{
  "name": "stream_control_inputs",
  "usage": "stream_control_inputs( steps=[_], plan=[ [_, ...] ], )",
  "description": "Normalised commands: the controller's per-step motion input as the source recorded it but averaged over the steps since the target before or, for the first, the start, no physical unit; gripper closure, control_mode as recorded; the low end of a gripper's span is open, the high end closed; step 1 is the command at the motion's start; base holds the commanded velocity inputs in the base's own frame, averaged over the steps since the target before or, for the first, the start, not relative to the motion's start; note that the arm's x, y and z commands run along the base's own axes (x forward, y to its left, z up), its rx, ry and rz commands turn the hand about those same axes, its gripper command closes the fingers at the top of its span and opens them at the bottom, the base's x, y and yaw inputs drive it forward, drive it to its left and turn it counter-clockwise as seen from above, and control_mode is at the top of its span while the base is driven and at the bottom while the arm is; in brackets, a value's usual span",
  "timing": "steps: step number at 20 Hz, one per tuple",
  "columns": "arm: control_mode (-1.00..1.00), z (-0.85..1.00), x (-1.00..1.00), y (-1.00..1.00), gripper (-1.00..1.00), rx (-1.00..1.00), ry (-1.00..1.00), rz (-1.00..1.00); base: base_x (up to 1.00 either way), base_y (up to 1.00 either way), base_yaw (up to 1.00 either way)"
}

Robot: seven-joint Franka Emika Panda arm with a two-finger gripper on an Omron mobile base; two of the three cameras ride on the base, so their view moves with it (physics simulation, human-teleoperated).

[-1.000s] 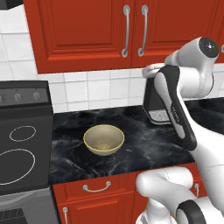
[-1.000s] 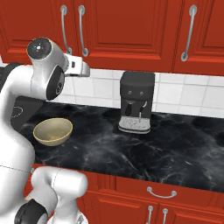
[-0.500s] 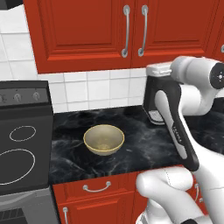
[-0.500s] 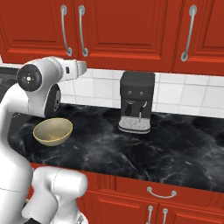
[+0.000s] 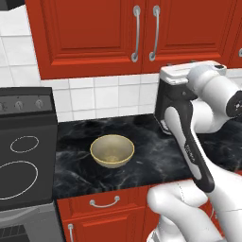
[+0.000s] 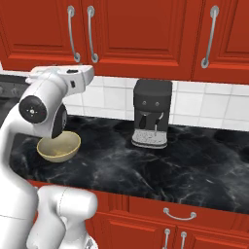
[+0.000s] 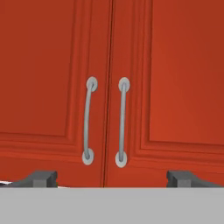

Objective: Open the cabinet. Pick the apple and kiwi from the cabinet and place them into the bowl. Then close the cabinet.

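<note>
The red cabinet (image 5: 94, 38) (image 6: 141, 34) hangs above the counter with both doors closed. In the hand view the cabinet (image 7: 175, 87) is straight ahead, its two silver bar handles (image 7: 89, 120) (image 7: 122, 122) side by side at the door seam. My gripper (image 7: 111, 179) is open, its fingertips (image 7: 41, 178) spread wide below the handles and a little short of the doors. The tan bowl (image 5: 112, 150) (image 6: 58, 147) sits empty on the black counter, below the hand. The apple and the kiwi are hidden.
A black coffee machine (image 6: 151, 114) stands on the counter against the tiled wall, right of the bowl. A stove (image 5: 23, 156) lies to the left. Red drawers (image 6: 180, 214) run under the counter, and another red cabinet door (image 6: 219, 34) hangs at the right.
The arm's upper joint has swung down and outward while the hand stays level with the cabinet's lower edge. The gripper is still open and the doors still closed.
</note>
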Motion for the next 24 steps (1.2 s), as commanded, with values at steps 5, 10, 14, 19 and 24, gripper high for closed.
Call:
stream_control_inputs(
  steps=[5, 10, 14, 19, 24],
  plan=[
    [-1.0, 0.0, 0.0, 0.0, -1.0, 0.0, 0.0, 0.0, 0.0, 0.0, 0.0],
    [-1.0, 0.01, 0.12, 0.0, -1.0, 0.0, 0.0, 0.0, 0.0, 0.0, 0.0],
    [-1.0, 0.1, 0.24, 0.0, -1.0, 0.0, 0.0, 0.0, 0.0, 0.0, 0.0],
    [-1.0, 0.09, 0.35, 0.0, -1.0, 0.0, 0.02, -0.03, 0.0, 0.0, 0.0],
    [-1.0, 0.07, 0.48, 0.0, -1.0, 0.0, 0.07, -0.02, 0.0, 0.0, 0.0]
  ],
)
